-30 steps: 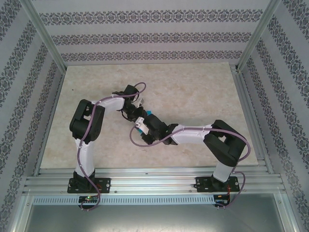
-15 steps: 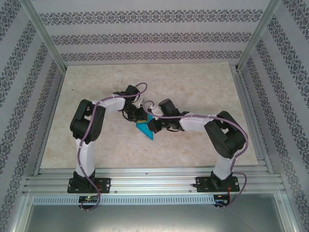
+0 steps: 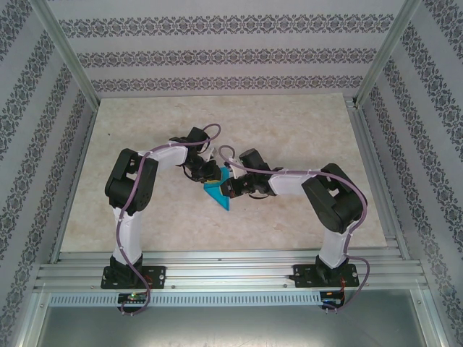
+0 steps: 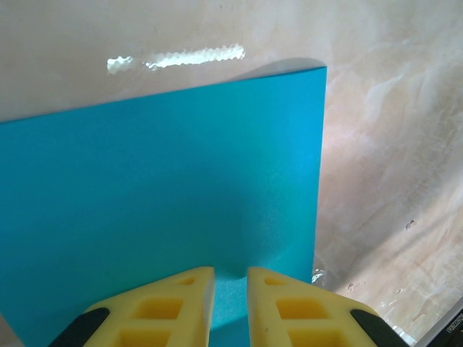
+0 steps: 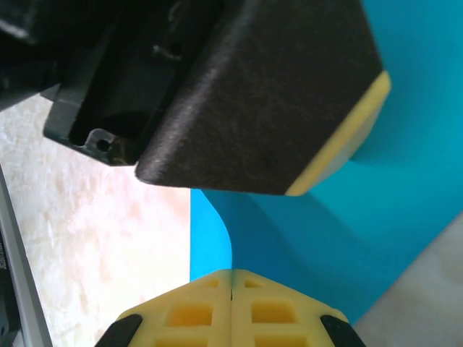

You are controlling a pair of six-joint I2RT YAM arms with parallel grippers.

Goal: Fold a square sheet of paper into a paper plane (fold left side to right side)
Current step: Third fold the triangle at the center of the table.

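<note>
**A:** Cyan-blue sheet of paper [image 3: 217, 195], one item. Location?

**B:** Middle of the bench [image 3: 145, 130], between the two grippers, partly lifted. One corner points toward the near edge.

**A:** Left gripper [image 4: 230, 289]?

**B:** Nearly closed, with only a sliver of gap, pressing down on the sheet's surface.

**A:** Right gripper [image 5: 231, 300]?

**B:** Fingers pressed together. The sheet's curled edge runs in between them, so it is pinched there.

**A:** Progress?

**B:** Early, by my reading. The left-to-right fold is in hand, with no pressed crease visible. Creasing and every later fold of the plane remain.
</note>
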